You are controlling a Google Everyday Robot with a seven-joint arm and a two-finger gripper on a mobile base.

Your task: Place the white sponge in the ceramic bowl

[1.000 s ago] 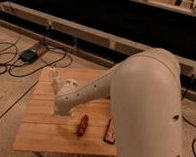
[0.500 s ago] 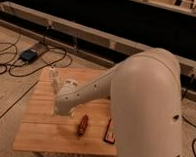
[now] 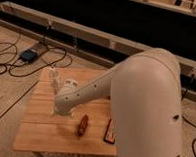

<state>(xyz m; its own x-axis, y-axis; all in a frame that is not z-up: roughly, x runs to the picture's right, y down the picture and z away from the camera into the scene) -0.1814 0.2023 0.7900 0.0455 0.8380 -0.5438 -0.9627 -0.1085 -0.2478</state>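
The camera view looks down on a wooden table [image 3: 38, 132] standing on a pale floor [image 3: 5, 97], with a long dark wall and rail running behind it. A bulky white arm [image 3: 145, 96] fills the right side and reaches down and left across the tabletop. Its gripper [image 3: 59, 107] is at the arm's low end, over the left-centre of the table and close to the wood. The wrist's own bulk covers it, so I cannot tell whether it is holding anything, but it is partly open. Just behind the wrist is a white cup [image 3: 70, 84], and a small pale bottle [image 3: 52, 74] stands upright beside it, nearer the far left corner. Toward the front edge lies a red-brown item [image 3: 82, 125], and to its right a red and black item [image 3: 110, 131] sits partly under the arm. The sponge and the bowl cannot be made out, and the arm hides much of the table's middle and right. On the floor to the far left is a dark box [image 3: 29, 55] with black cables [image 3: 7, 67] looping around it.
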